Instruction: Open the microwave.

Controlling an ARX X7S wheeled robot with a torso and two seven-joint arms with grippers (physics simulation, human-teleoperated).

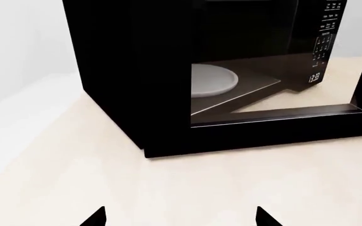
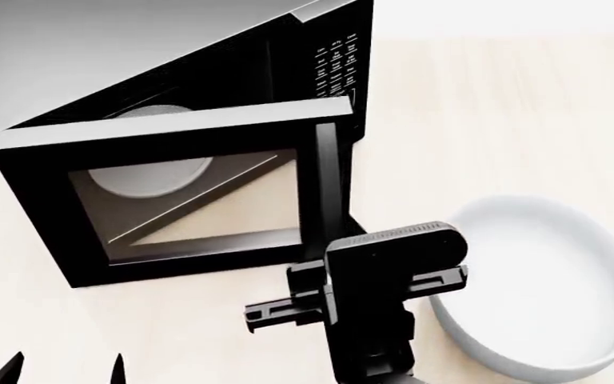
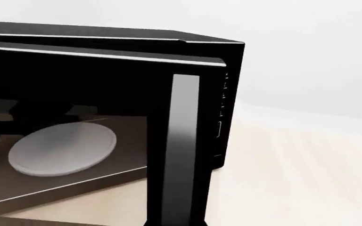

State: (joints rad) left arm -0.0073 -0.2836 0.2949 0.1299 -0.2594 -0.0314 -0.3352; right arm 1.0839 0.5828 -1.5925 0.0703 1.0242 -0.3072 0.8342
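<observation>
The black microwave (image 2: 179,48) stands on a pale counter with its door (image 2: 179,144) swung partly out from the body. Through the door glass I see the white turntable (image 2: 147,176). The keypad (image 2: 334,68) faces right of the door. My right gripper (image 2: 339,280) sits just below and in front of the vertical handle (image 2: 326,184). Its fingertips are hidden under the wrist housing. In the right wrist view the handle (image 3: 184,141) fills the centre, close up. My left gripper (image 1: 181,219) is open and empty, well short of the microwave (image 1: 137,70) and turntable.
A large white bowl (image 2: 542,288) rests on the counter (image 2: 520,112) right of my right arm, near the door's free edge. The counter's left edge (image 1: 17,117) meets a white wall beside the microwave.
</observation>
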